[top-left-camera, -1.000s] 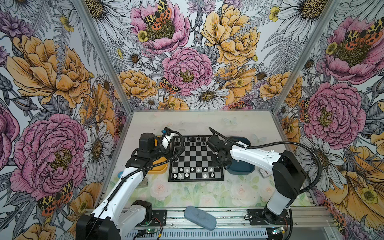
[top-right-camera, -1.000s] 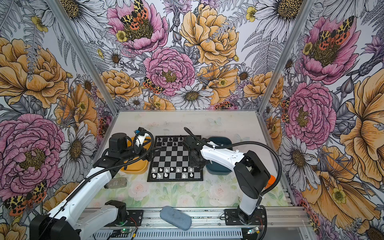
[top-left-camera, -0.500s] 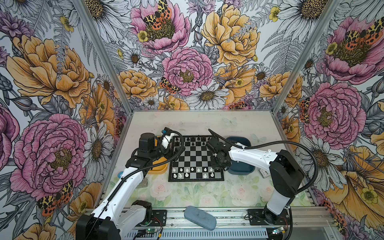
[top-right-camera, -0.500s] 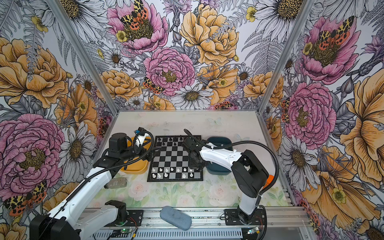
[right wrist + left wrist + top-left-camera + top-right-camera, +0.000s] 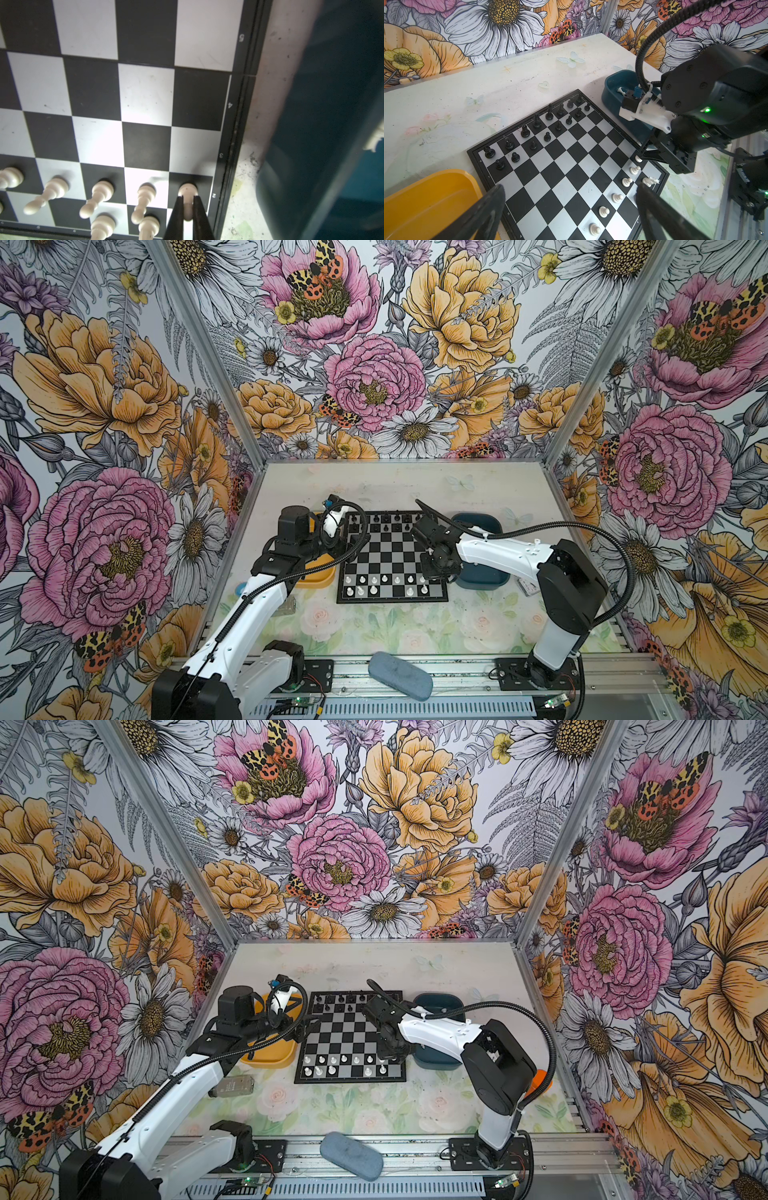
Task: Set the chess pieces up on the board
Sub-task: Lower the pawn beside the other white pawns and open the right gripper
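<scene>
The jaws of the right arm (image 5: 498,551) were pinched narrow on a small white plastic pawn (image 5: 188,190), gripping its head and neck, with its round base down on a dark square at the five o'clock corner of the square black-and-silver chessboard (image 5: 392,547). It was the end piece in a row of white pawns (image 5: 101,193) along the board's six o'clock edge, while the small black chessmen (image 5: 549,116) stood along the twelve o'clock edge. A deep blue plastic tray (image 5: 490,574) sat just beside the board at three o'clock on the pale floral surface (image 5: 374,630), with at least one white piece (image 5: 619,90) lying in it, and a yellow plastic tray (image 5: 316,576) lay at nine o'clock. The jaws of the left arm (image 5: 257,597) gaped wide and empty above the board's nine o'clock edge. The placement looked all but done, though it could not be told whether the base sat fully flat. The release would go best with only a slight parting of the jaws and then a straight lift. The nearest pawn stood just beside it at nine o'clock, and any sideways drift could topple one or both.
</scene>
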{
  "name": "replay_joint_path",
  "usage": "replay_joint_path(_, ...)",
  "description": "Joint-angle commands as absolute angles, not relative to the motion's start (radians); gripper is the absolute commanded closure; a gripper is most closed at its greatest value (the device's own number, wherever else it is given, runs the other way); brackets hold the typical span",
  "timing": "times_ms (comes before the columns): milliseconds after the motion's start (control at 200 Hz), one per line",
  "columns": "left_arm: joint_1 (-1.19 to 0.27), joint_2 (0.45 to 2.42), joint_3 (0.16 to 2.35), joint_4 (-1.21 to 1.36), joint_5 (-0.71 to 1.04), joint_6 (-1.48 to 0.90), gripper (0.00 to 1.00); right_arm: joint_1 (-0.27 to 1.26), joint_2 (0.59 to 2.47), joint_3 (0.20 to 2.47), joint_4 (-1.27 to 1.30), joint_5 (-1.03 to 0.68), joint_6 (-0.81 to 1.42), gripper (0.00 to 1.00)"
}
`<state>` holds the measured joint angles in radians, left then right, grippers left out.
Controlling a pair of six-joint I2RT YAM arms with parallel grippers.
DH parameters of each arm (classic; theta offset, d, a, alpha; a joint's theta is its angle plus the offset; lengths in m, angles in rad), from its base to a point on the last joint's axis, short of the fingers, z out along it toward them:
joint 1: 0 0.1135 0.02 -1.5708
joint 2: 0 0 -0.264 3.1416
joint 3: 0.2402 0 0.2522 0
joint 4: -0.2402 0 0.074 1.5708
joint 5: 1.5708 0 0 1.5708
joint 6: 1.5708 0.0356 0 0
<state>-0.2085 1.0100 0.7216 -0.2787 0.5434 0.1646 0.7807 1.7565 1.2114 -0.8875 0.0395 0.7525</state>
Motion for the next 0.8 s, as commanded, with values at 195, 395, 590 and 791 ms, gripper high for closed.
replay_joint_path(195,-0.214,0.994,0.738,-0.241,0.562,0.167,0.01,0.787,1.779,1.207,-0.873,0.035,0.771,0.83)
replay_joint_path(395,-0.217,0.993,0.738,-0.241,0.564,0.167,0.01,0.787,1.757,1.221,-0.874,0.033,0.780,0.75)
replay_joint_path(590,-0.216,0.993,0.738,-0.241,0.562,0.168,0.01,0.787,1.694,1.247,-0.876,0.034,0.790,0.67)
replay_joint_path(791,-0.218,0.997,0.739,-0.241,0.568,0.167,0.01,0.712,1.562,1.262,-0.907,0.061,0.754,0.65)
